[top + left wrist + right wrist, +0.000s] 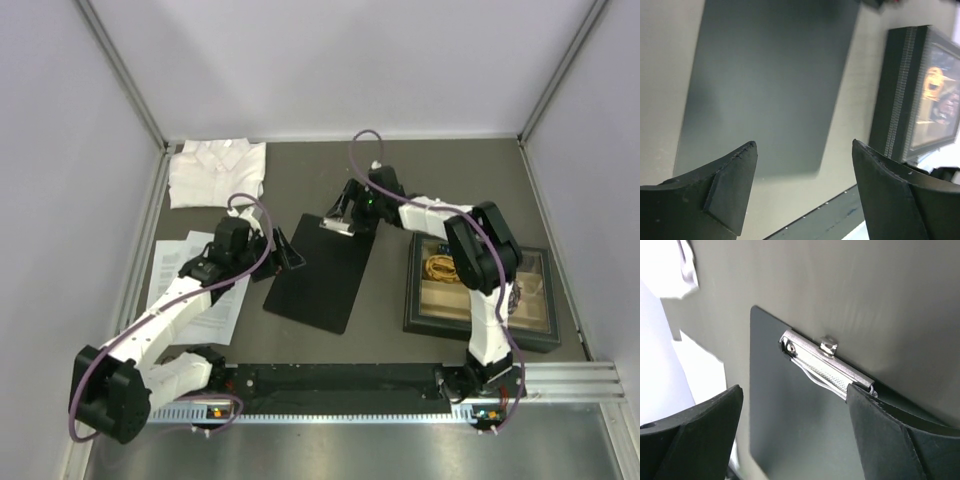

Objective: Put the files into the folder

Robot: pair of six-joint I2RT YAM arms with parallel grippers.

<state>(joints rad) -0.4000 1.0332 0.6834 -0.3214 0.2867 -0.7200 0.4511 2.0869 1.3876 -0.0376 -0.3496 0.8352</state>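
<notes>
counter (440, 170): dark grey
folder (320, 272): beside left claw (287, 252), clip end by right claw (345, 212)
papers (170, 262): left of left claw
shirt (215, 172): beyond left claw
tray (480, 332): right of right claw

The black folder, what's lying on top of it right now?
Nothing loose: the folder shows bare black board, with only its silver clip at the far end. The right gripper is over that end, hiding part of the edge in the top view.

Soft, even overhead light fills the top view, with faint shadows on the matte worktop (400, 170). The left wrist view is hazy: the folder (770, 85) carries a pale sheen, the tray (892, 100) blurs. In the right wrist view the clip (827, 371) glints sharply; the files (702, 365) wash out white
</notes>
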